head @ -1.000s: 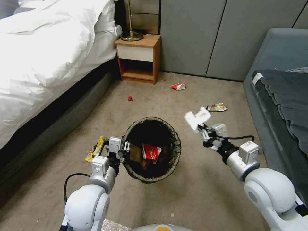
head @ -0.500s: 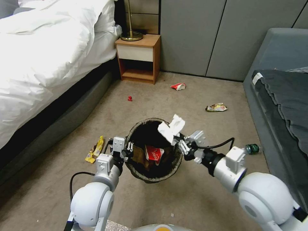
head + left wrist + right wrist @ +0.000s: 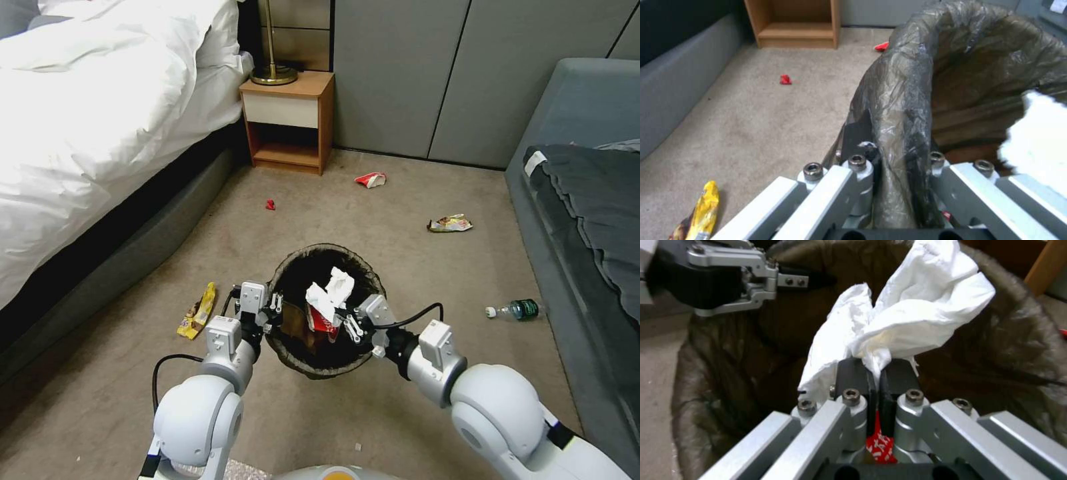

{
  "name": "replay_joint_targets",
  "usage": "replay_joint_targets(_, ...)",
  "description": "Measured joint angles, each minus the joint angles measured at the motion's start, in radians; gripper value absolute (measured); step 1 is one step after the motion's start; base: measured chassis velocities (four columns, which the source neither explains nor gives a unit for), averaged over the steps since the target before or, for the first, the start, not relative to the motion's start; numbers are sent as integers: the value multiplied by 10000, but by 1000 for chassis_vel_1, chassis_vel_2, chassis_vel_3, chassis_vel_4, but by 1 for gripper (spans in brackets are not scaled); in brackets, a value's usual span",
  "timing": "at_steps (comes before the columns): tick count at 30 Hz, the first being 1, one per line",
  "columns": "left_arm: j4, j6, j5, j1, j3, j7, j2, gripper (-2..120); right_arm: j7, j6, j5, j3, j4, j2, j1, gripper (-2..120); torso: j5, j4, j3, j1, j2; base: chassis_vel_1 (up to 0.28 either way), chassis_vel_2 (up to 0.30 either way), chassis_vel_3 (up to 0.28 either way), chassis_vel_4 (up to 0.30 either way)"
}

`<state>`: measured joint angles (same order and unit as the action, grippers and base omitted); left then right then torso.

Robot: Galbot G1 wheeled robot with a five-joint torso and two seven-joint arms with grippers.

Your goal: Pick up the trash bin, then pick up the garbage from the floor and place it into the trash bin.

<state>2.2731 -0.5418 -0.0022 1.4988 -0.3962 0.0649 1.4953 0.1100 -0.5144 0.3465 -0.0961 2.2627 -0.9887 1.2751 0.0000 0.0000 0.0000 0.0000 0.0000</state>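
The trash bin (image 3: 365, 265), lined with a dark bag, is held off the floor by my left gripper (image 3: 275, 312), shut on its near-left rim (image 3: 907, 83). My right gripper (image 3: 341, 320) is shut on a white tissue (image 3: 330, 293) just over the bin's mouth; the pads (image 3: 853, 373) pinch its twisted end (image 3: 916, 313). A red-and-white wrapper (image 3: 322, 325) and brown paper (image 3: 293, 321) lie inside. On the floor lie a yellow wrapper (image 3: 198, 311), a red scrap (image 3: 270, 205), a red-white wrapper (image 3: 371, 179), a crumpled wrapper (image 3: 451, 224) and a green bottle (image 3: 517, 310).
A bed with a white duvet (image 3: 100, 120) runs along the left. A wooden nightstand (image 3: 290, 123) stands against the far grey wall. A grey sofa (image 3: 587, 220) borders the right. Open carpet (image 3: 333, 213) lies beyond the bin.
My right gripper carried the tissue left, from right of the bin to over its mouth. The left gripper kept hold of the bin, which shifted slightly.
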Motion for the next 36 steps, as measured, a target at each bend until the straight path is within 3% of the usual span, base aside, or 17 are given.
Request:
replay_joint_targets(5, 68, -30, 3, 18, 18, -1, 2, 5, -121, -25, -235, 254, -242, -166, -192, 3, 0, 0, 0, 0, 0, 0, 0, 0, 0)
replay_joint_targets(7, 93, -33, 5, 38, 21, -2, 2, 5, -252, -87, -307, 335, -304, -251, -242, 15, 0, 0, 0, 0, 0, 0, 0, 0, 0)
replay_joint_targets(19, 134, -36, 9, 100, 36, 13, 6, 5, -623, -112, -305, 367, -447, -370, -242, 53, 0, -1, 0, 0, 0, 0, 0, 0, 0)
replay_joint_targets(21, 154, -37, 20, 131, 29, 28, -4, 5, -671, -112, -318, 358, -435, -438, -131, 65, 0, 0, 0, 0, 0, 0, 0, 0, 0)
replay_joint_targets(22, 154, -37, 20, 131, 29, 28, -4, 5, -671, -112, -318, 358, -435, -438, -131, 65, 0, 0, 0, 0, 0, 0, 0, 0, 0)
replay_joint_targets(25, 162, -44, 46, 138, 61, 41, -4, 5, -693, -112, -391, 309, -355, -466, -10, 82, 0, 0, 0, 0, 0, 0, 0, 0, 0)
replay_joint_targets(29, 169, -44, 57, 154, 75, 44, -4, 5, -693, -107, -428, 203, -248, -457, 108, 95, 0, -1, 0, 0, 0, 0, 0, 0, 0)
replay_joint_targets(36, 173, 33, 83, 168, 93, 46, -1, 5, -694, -59, -454, -174, 45, -404, 350, 100, 1, 0, 0, 0, 0, 0, 0, 0, 0)
